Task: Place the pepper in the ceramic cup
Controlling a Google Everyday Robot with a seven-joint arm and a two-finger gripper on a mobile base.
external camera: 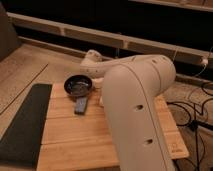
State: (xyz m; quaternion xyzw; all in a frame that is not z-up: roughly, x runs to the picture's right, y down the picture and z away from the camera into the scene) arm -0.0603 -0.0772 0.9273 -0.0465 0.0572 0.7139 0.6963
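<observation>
**Pepper out of sight, placement unconfirmed**

No pepper could be picked out anywhere in the camera view: not on the bare wood, and not plainly inside the ceramic cup (78,85). The cup was a dark, round, shallow-looking vessel standing upright near the far left corner of the table (75,142). Its hollow was too dim to show what, if anything, lay in it. Just in front of the cup, near it but apart, lay a small grey oblong thing (81,105) flat on the boards; it did not look like a pepper.

The pincer (91,58) was at the pale far end of the arm (137,110), beyond the cup and raised above the table's back edge. It was shut, but whether it carried anything could not be told.

Judging from this, the placing could not be counted as done. Either the pepper was already hidden in the cup, or it was hidden at the pincer and the lowering and release were yet to come.

A dark mat (22,125) lay along the table's left side, and cables (192,112) trailed on the floor to the right.
</observation>
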